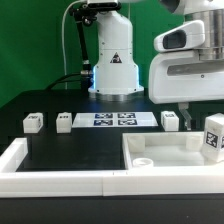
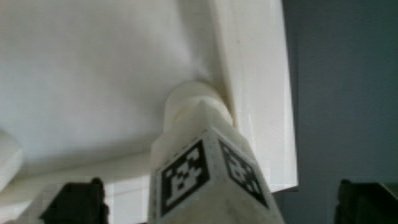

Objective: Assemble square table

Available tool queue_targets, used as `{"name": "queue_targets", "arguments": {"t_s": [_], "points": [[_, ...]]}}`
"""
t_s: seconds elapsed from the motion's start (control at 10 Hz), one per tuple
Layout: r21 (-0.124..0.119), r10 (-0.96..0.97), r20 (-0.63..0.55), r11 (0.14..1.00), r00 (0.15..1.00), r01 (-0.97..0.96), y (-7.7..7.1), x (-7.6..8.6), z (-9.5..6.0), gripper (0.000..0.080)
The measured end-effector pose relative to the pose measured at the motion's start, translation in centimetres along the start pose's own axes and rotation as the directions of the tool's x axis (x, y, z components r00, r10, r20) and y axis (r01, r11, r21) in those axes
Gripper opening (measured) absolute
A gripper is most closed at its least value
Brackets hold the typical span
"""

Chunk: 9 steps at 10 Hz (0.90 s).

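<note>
- Running along the near edge at 6 o'clock in the exterior view, the white border wall (image 1: 60, 182) turns back up the side toward 9 o'clock.
- Just behind it, at 4 to 5 o'clock, the square tabletop (image 1: 175, 148) lies flat with its rim up and a corner hole (image 1: 143, 159) showing.
- At 3 o'clock a tagged leg (image 1: 213, 135) stands by the tabletop's edge, under the arm.
- The wrist view shows the gripper (image 2: 219, 205) astride that leg. Its dark fingers (image 2: 75, 203) are spread wide and clear of it, so the jaws are released and grasp nothing.
- Farther back is a row:
  - outer leg (image 1: 33, 122) and second leg (image 1: 65, 121) toward 9 o'clock
  - marker board (image 1: 112, 120) at centre
  - third leg (image 1: 170, 120) toward 2 o'clock
- Farthest, at 12 o'clock, is the robot base (image 1: 115, 62).
</note>
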<state>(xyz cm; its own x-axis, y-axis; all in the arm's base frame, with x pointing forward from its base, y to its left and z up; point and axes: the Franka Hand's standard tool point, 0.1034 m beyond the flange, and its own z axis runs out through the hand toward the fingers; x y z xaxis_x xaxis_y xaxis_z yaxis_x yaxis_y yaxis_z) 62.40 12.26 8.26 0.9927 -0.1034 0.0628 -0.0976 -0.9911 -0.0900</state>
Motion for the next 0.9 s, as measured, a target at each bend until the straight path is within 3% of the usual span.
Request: {"name": "queue_targets", "arguments": {"t_s": [0.4,0.7,0.9], "points": [[-0.004,-0.246,0.017,0.969,0.969,0.247,-0.34,0.22,0.05,0.0649],[-0.011,-0.434,0.021,0.901,0.901,0.434,-0.25,0.26,0.08,0.0649],[-0.010,-0.439,0.021,0.898,0.898,0.440,-0.21,0.25,0.10,0.0377]]}}
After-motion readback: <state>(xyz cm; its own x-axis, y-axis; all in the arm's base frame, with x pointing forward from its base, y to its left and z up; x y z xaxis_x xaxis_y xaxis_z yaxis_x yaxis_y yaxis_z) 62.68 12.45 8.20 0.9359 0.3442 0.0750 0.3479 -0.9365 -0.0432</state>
